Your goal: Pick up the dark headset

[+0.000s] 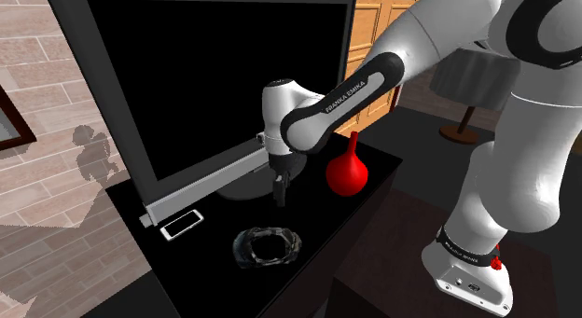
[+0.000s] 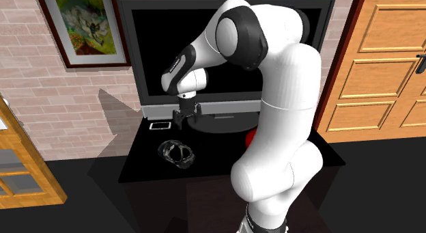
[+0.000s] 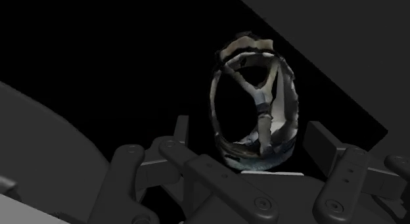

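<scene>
Step in hand: approach, no grasp yet. The pincer (image 1: 280, 193) hangs above the bench (image 1: 210, 274), just in front of the television (image 1: 214, 83) and close to its foot. Its fingers are spread and nothing is pinched between them.

The dark headset (image 1: 269, 246) lies flat on the bench, further out from the television than the pincer, toward the bench's front edge. It is apart from the fingers and untouched. The wrist view looks past the fingertips onto it: a ring-like band, hollow in the middle.

Next move, as I judge it:
- Carry the hand outward from the television until it stands over the headset.
- Descend and close across one side of the band, not over the hollow centre.
- The rim is thin and uneven, so a skewed grip could slip. The fingers should straddle it squarely.

Around:
- A white phone (image 1: 182, 224) lies flat below the television's lower corner.
- A red bulb-shaped vase (image 1: 350, 169) stands in front of the television's other end.
- Both are well apart from the headset and neither blocks the path.
</scene>
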`<action>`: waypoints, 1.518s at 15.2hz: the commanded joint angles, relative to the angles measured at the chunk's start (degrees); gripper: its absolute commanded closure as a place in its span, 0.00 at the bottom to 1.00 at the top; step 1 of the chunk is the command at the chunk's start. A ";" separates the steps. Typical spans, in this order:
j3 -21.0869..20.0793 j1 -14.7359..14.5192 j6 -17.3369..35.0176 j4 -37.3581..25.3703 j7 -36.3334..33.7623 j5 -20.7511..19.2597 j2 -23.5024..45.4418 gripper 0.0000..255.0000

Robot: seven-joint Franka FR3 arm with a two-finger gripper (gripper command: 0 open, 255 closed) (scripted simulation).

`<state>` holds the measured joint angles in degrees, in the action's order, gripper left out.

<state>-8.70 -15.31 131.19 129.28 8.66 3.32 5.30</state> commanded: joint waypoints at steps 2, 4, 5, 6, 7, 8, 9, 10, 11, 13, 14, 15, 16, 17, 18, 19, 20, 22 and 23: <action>-1.09 -1.36 2.43 -2.58 0.56 -1.34 5.47 0.00; -1.72 -2.43 3.80 -4.54 0.67 -2.45 9.17 0.00; -2.00 -3.00 4.42 -5.57 0.71 -3.04 11.01 0.00; -2.25 -3.59 4.99 -6.64 0.74 -3.65 12.85 0.00; -2.46 -4.20 5.53 -7.74 0.76 -4.28 14.69 0.00; -2.38 -4.27 6.16 -7.70 0.70 -4.41 15.28 0.00; -2.30 -4.34 6.79 -7.66 0.64 -4.55 15.88 0.00; -2.21 -4.40 7.42 -7.64 0.57 -4.69 16.49 0.00; -2.13 -4.47 8.03 -7.63 0.50 -4.83 17.11 0.00; -1.95 -4.61 9.26 -7.65 0.37 -5.11 18.37 0.00; -1.86 -4.68 9.86 -7.68 0.30 -5.25 19.01 0.00; -1.80 -4.72 10.21 -7.69 0.26 -5.33 19.37 0.00; -1.80 -4.73 10.21 -7.70 0.26 -5.33 19.38 0.00; -1.80 -4.73 10.21 -7.70 0.26 -5.33 19.38 0.00; -1.81 -4.74 10.22 -7.67 0.25 -5.33 19.36 1.00; -1.81 -4.74 10.22 -7.65 0.24 -5.33 19.34 1.00; -1.81 -4.74 10.22 -7.66 0.24 -5.33 19.34 1.00; -1.81 -4.74 10.22 -7.67 0.24 -5.33 19.35 1.00; -1.81 -4.74 10.22 -7.67 0.24 -5.33 19.35 1.00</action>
<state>-10.52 -20.05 141.37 121.63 8.91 -2.00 24.62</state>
